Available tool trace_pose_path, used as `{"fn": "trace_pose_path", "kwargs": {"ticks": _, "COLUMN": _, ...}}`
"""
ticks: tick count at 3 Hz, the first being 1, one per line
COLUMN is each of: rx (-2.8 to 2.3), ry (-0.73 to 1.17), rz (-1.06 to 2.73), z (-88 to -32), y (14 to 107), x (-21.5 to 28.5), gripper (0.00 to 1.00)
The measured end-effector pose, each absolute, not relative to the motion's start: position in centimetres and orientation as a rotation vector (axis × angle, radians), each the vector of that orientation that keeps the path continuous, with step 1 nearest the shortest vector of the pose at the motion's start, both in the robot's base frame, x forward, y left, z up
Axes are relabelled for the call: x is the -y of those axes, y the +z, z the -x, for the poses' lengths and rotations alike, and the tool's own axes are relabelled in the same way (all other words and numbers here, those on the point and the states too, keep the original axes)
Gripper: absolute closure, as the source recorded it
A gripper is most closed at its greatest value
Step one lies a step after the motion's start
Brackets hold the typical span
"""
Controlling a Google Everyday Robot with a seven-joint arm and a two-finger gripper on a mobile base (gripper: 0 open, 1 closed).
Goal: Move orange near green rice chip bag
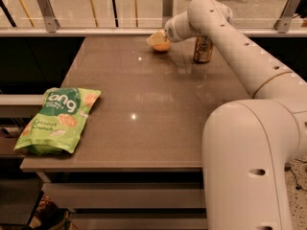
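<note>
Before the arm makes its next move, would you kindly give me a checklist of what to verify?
1. Hand is at the small round orange fruit, at the far edge of the brown tabletop: ok.
2. Grip on the fruit is secure: cannot tell.
3. Gold-brown drink can stands apart from the fruit, to its right in the view: ok.
4. Bright green glossy rice chip bag lies flat at the near left corner: ok.
5. Fruit is near the bag: not ok, they are at opposite ends.
</note>
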State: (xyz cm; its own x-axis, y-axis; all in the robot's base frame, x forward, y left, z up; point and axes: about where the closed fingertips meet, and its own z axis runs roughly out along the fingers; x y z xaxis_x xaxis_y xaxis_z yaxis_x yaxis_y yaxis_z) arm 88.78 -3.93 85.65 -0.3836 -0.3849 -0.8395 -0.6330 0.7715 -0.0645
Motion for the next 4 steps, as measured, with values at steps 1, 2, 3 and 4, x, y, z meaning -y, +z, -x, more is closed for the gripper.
{"fn": "trace_pose_path", "kwargs": {"ticks": 1, "rx": -2.022, "ry": 0.335, "rz": 0.766, "z": -88.80, "y": 85.37, "x": 3.67, "gripper": 0.63}}
{"fn": "trace_pose_path", "kwargs": {"ticks": 2, "rx": -2.025, "ry": 0.338, "rz": 0.770, "z": -88.83, "y": 85.06, "x": 3.40, "gripper": 0.87}}
{"fn": "trace_pose_path", "kwargs": {"ticks": 3, "rx": -2.027, "ry": 0.341, "rz": 0.773, "z": -88.84, "y": 84.80, "x": 3.16, "gripper": 1.00}}
{"fn": "trace_pose_path", "kwargs": {"ticks": 4, "rx": -2.027, "ry": 0.341, "rz": 0.773, "z": -88.85, "y": 85.02, "x": 3.14, "gripper": 0.84}}
